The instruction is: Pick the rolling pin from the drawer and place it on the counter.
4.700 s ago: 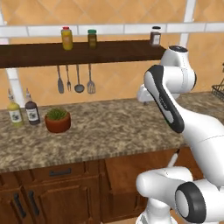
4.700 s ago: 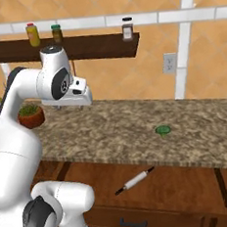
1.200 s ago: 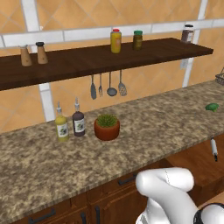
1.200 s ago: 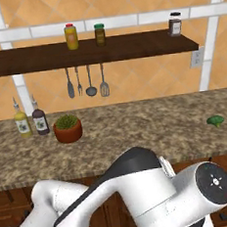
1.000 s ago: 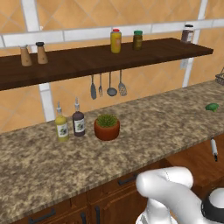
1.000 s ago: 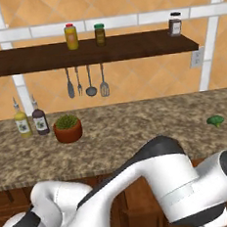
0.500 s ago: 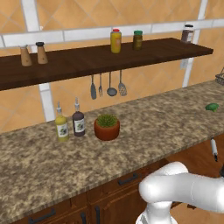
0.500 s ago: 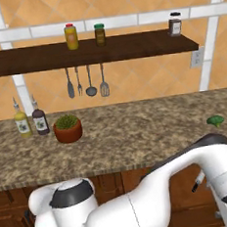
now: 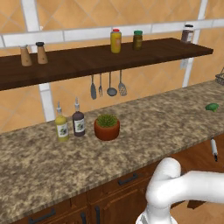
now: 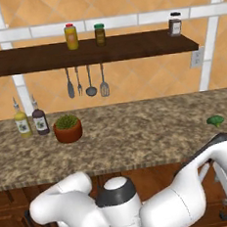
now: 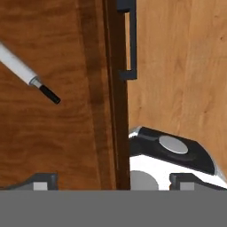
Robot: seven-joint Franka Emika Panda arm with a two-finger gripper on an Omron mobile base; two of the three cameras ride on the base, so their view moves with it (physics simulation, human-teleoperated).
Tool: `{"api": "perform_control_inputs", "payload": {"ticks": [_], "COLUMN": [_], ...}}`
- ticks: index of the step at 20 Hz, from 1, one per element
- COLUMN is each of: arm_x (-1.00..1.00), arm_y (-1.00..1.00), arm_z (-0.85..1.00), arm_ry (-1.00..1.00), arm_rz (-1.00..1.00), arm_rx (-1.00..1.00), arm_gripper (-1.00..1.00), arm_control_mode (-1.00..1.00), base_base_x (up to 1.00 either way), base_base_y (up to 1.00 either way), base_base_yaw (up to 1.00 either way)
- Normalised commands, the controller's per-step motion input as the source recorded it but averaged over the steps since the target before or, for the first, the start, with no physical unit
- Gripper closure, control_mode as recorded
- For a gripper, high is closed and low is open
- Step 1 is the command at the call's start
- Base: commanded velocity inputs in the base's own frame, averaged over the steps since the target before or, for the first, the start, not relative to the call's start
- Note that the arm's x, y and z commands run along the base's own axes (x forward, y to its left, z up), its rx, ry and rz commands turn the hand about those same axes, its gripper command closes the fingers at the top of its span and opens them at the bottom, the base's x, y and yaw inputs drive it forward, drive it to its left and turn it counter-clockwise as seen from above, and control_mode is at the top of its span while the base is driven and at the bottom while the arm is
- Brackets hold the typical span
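Note:
The rolling pin (image 11: 18,67) is white with a dark handle tip (image 11: 49,95). It lies on the wooden floor of the open drawer (image 11: 53,133), at the upper left of the hand view. My gripper (image 11: 117,181) hangs open above the drawer's front wall (image 11: 111,88), one fingertip (image 11: 42,179) over the drawer floor and the other beyond the front. Nothing is between the fingers. From the left base the rolling pin (image 9: 213,149) shows at the far right, in the drawer (image 9: 199,157) below the granite counter (image 9: 144,131). My arm (image 10: 192,191) reaches down to the right.
On the counter stand a potted plant (image 9: 106,126), two bottles (image 9: 70,123) and a green vegetable (image 9: 212,106). Utensils (image 9: 107,85) hang under the dark wall shelf (image 9: 109,57), which carries jars. The drawer's dark handle (image 11: 129,42) sits on its outer face. Closed cabinet fronts (image 9: 127,179) lie to the left.
The arm has swung from in front of the base out to the right and downward, carrying the hand over the open drawer. The counter's things have not moved.

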Motion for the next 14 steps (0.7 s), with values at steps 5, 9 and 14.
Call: {"api": "perform_control_inputs", "payload": {"ticks": [5, 9, 14], "arm_x": [0.50, 0.05, -0.26], "arm_y": [-0.24, -0.12, 0.00], "arm_z": [-1.00, -0.92, -0.73], "arm_ry": [0.07, 0.13, 0.23], "arm_rz": [-0.06, -0.02, 0.00], "arm_rx": [0.00, 0.00, -0.02], "arm_gripper": [-1.00, -1.00, -1.00], "arm_control_mode": [-1.00, -1.00, -1.00], "base_base_x": [0.00, 0.00, 0.00], "base_base_y": [0.00, 0.00, 0.00], "base_base_yaw": [0.00, 0.00, 0.00]}}
